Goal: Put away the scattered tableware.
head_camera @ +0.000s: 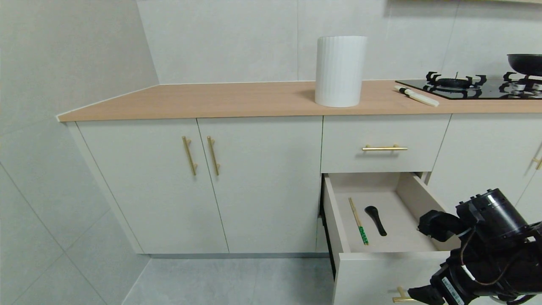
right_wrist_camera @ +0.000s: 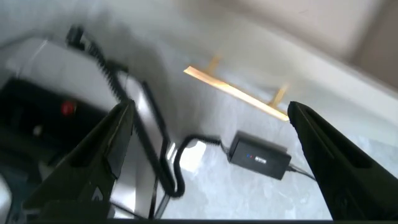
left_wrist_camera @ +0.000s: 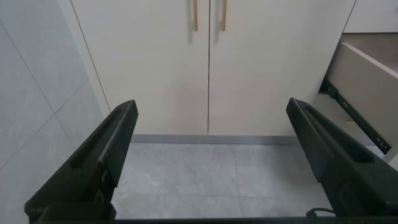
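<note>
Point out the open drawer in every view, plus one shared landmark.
Head view: open drawer, lower right, holding chopsticks and spoon.
Left wrist view: its side wall, beside the double doors.
Right wrist view: probably its front, behind the gold handle.
Shared landmark: that gold handle, also in head view.

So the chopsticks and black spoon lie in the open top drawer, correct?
Not the top drawer: that one is shut. The chopsticks and black spoon lie in the open drawer just below it, as the head view shows.
</note>
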Available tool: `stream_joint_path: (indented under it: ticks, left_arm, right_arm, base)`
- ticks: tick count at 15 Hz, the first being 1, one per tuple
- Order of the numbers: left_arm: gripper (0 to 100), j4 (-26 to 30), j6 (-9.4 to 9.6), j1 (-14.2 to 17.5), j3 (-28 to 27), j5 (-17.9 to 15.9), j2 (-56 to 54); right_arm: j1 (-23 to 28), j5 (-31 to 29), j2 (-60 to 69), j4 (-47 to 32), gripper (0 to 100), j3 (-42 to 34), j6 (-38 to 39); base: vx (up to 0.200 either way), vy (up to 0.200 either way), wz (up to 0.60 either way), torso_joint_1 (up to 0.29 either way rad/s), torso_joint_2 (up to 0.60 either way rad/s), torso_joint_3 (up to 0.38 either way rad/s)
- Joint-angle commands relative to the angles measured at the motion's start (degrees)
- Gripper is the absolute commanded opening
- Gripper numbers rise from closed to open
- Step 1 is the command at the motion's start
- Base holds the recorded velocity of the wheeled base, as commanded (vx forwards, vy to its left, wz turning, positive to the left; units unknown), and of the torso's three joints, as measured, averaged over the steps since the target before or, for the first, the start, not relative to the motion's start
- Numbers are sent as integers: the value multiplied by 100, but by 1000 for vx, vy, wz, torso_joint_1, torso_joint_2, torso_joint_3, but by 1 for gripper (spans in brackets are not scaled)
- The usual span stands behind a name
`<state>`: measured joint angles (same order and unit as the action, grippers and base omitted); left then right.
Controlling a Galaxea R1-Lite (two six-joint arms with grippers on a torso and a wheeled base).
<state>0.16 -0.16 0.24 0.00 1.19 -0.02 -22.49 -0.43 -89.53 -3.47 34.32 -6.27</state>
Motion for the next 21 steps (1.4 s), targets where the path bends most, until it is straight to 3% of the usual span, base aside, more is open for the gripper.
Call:
stream_joint_path:
  ticks: [1,6,21]
  left_arm:
    - [100,2,-2,2,0,4,2]
    - [100,2,-2,2,0,4,2]
    - [100,2,-2,2,0,4,2]
  right_arm:
    - [-62,8,-311,5,100,-4,11]
    - [61,-36,-1243,268,100,154,178]
    - [210,-880,-1998,400,100,1121,1787]
  base:
    - [0,0,0,0,0,0]
    - [0,0,0,0,0,0]
    - [0,0,0,0,0,0]
